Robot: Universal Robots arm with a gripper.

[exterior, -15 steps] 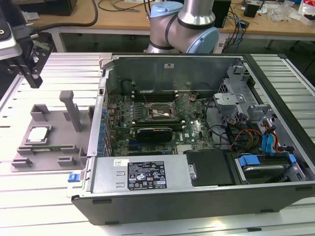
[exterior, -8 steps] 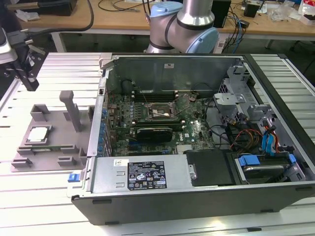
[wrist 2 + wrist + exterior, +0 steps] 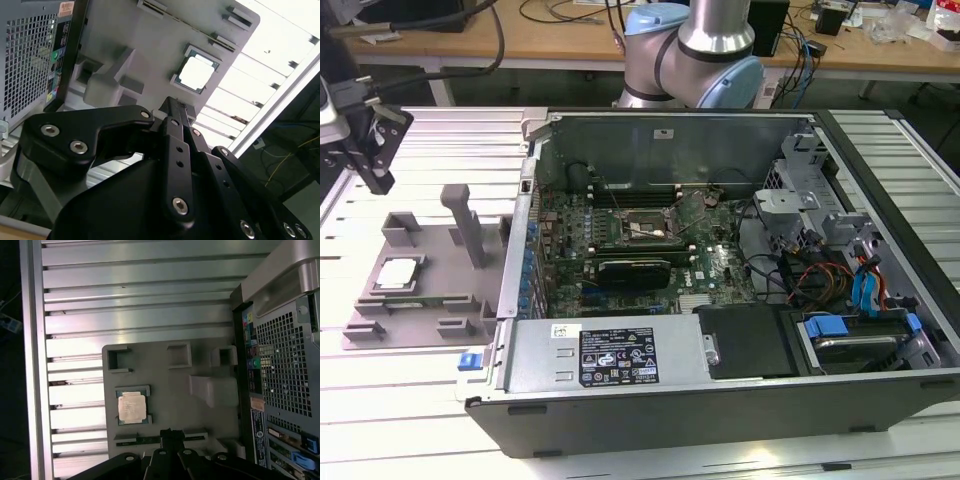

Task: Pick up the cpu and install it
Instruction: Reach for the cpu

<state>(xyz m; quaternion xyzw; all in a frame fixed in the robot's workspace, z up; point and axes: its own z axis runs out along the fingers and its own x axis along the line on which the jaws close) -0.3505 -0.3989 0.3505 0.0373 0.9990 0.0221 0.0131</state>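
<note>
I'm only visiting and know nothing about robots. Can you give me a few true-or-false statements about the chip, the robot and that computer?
1. The chip lies in a grey tray beside the computer case. True.
2. The gripper is holding the chip. False: the chip lies in the tray, apart from the gripper.
3. The computer case is open, with its circuit board showing. True.
4. The chip sits in the socket on the circuit board. False: it lies in the tray, outside the case.
5. The tray is on the exterior view's right of the case. False: it is on the exterior view's left.
</note>
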